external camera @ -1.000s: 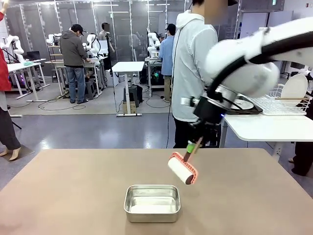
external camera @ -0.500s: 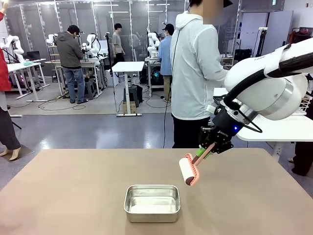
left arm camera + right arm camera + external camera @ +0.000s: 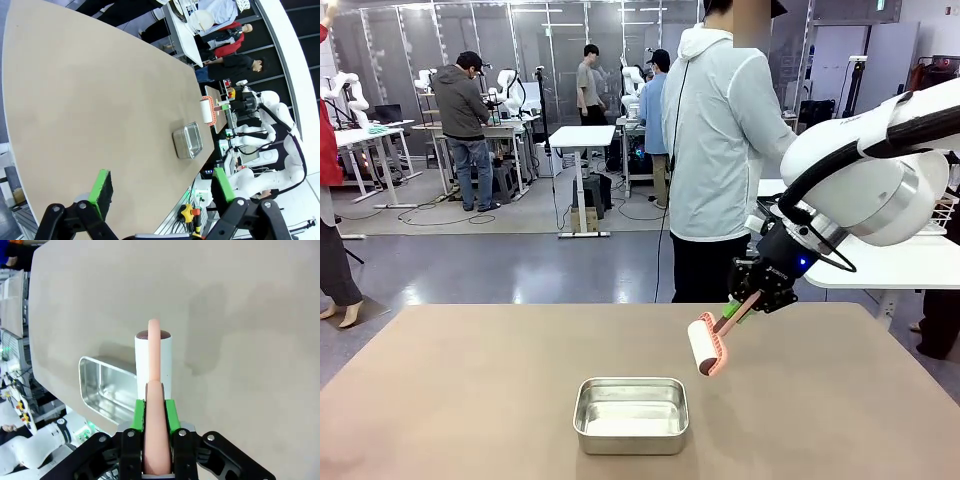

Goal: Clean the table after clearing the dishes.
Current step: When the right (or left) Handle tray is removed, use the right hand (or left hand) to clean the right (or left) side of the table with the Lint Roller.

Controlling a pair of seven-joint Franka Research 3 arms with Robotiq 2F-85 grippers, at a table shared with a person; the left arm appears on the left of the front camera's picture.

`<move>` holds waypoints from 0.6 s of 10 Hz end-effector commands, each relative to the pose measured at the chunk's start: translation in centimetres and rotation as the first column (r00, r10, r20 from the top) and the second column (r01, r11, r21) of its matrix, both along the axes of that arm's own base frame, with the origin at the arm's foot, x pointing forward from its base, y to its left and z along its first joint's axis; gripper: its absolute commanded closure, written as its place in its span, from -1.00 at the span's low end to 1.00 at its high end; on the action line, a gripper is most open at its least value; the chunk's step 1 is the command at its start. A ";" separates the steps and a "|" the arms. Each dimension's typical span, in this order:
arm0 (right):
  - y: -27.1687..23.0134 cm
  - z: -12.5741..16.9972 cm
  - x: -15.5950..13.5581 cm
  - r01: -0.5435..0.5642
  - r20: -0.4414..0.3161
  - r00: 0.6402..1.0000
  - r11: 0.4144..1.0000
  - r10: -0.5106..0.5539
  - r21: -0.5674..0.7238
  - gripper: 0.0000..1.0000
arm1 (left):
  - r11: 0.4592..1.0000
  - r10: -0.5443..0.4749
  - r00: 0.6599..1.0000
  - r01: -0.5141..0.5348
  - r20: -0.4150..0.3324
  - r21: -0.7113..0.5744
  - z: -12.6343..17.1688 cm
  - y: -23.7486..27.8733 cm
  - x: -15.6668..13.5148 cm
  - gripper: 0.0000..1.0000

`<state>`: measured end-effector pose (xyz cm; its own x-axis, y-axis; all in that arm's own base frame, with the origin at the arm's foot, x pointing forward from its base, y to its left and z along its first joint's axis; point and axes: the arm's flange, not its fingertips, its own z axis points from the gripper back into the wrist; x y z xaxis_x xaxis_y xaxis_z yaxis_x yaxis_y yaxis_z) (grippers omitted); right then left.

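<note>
Clamped the lint roller (image 3: 704, 346) by its handle in the right gripper (image 3: 731, 312), barrel slanting above the table (image 3: 470, 380) just beyond the steel pan (image 3: 631, 413), left gripper (image 3: 161, 189) agape farther off.

The table (image 3: 460, 400) was a wide rectangle with a plain, matte tan-brown top. A small, shiny steel pan (image 3: 631, 414), rectangular with rounded corners, sat flat on the tabletop with its open side up, near the edge on the robot's side and about midway between the left and right edges.
</note>
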<state>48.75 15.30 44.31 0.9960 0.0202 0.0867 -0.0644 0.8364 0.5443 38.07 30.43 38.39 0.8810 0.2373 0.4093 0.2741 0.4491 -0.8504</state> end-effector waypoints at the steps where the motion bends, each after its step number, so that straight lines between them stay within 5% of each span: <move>1: -0.9 -2.9 2.5 0.038 -0.020 0.999 0.996 -0.036 0.078 0.59 | 1.000 -0.003 1.000 0.003 0.012 0.008 0.2 0.1 -0.3 -1.00; 6: -2.4 -7.5 4.4 0.090 -0.043 0.996 0.977 -0.084 0.192 0.59 | 1.000 -0.003 1.000 0.003 0.012 0.008 0.2 0.1 -0.3 -1.00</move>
<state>52.99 13.13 37.36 0.9973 -0.0712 0.0172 0.0416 0.7433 0.6676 38.08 30.42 38.38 0.8811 0.2371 0.4093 0.2742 0.4490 -0.8504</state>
